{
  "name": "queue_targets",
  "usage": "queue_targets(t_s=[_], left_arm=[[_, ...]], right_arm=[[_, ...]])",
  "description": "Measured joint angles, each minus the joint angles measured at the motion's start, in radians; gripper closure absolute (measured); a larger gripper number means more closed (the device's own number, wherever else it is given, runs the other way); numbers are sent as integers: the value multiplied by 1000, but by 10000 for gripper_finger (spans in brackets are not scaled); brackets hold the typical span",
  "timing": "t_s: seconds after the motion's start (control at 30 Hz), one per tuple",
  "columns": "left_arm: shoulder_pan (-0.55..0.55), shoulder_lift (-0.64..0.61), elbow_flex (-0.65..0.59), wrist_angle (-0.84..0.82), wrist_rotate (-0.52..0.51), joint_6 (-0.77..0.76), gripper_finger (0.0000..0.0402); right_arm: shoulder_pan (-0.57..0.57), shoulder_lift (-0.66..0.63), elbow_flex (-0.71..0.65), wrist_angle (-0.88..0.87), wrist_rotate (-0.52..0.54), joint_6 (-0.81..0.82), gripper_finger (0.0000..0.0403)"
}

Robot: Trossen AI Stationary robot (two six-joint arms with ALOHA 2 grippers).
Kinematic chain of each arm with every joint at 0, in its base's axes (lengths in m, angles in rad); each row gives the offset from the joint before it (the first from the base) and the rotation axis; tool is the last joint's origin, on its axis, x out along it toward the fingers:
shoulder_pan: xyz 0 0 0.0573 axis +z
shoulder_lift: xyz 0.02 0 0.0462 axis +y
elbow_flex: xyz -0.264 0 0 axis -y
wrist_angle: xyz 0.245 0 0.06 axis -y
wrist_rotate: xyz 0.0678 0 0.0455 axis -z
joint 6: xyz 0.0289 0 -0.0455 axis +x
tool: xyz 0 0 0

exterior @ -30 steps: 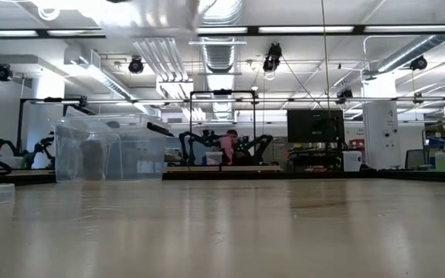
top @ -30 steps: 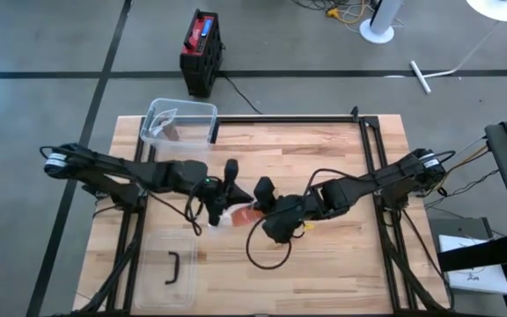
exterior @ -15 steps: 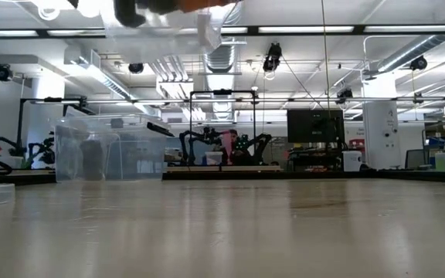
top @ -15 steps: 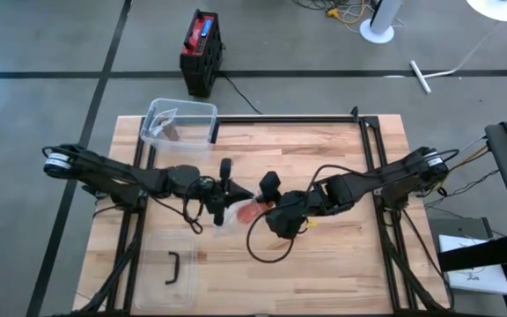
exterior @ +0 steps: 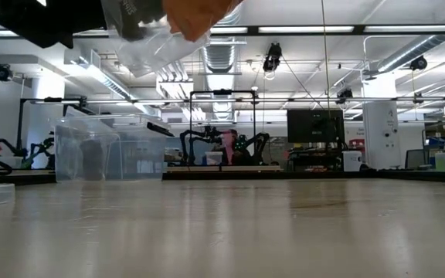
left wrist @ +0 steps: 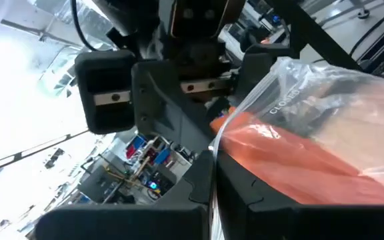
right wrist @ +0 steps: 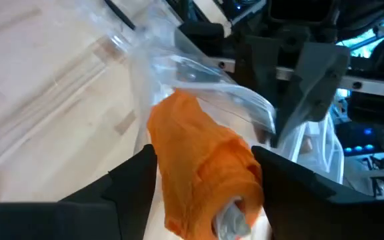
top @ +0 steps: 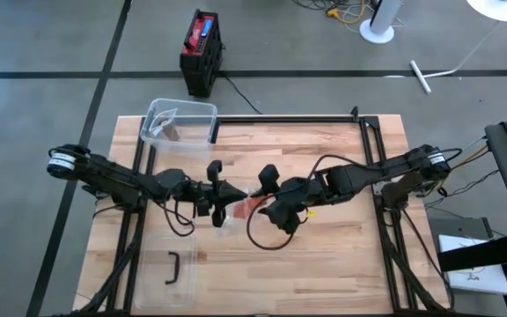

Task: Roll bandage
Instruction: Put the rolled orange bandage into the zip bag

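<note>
The bandage (right wrist: 202,167) is an orange, crinkled roll, partly inside a clear plastic bag (left wrist: 325,100). It is held up above the table's middle, with one end poking out of the bag's mouth.

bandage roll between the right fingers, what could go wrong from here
The right gripper stands open around the orange bandage roll, so the roll could drop to the table. The left gripper, shut on the clear bag, holds it in the air; a pull could drag the roll out sideways.
</note>
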Motion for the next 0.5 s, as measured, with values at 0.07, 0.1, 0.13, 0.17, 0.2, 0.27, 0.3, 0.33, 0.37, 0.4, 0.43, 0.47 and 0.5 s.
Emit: queue_targets(t_s=[0.07,0.1,0.13,0.17,0.2,0.27,0.3,0.33,0.37,0.4,0.43,0.47,0.5], left_arm=[[0,0,4,-2,0,0,401],[0,0,8,-2,0,0,401],[0,0,11,1,0,0,401],[0,0,13,2,0,0,401],[0,0,15,2,0,-1,401],[0,0,15,2,0,-1,401],[0,0,15,0,0,-1,401],[-1,0,15,-1,1,-1,401],[-1,0,15,0,1,-1,401],[0,0,15,0,0,-1,401],[0,0,15,0,-1,-1,401],[0,0,15,0,-2,-1,401],[0,0,15,0,-3,-2,401]], right_arm=[[-4,-4,0,10,0,-20,176],[-5,-6,-1,38,-1,-29,178],[-6,-7,-1,78,-6,-41,180],[-6,-9,-1,111,-30,-50,182],[-6,-11,-1,135,-67,-53,184],[-3,-11,0,168,-126,-60,184],[-1,-11,0,170,-130,-62,184],[1,-11,0,167,-128,-62,183],[1,-17,-1,158,-121,-62,182],[0,-25,-1,141,-110,-61,180],[0,-36,-1,128,-90,-59,179],[0,-51,-1,115,-65,-54,179],[0,-67,-1,98,-40,-47,180]])
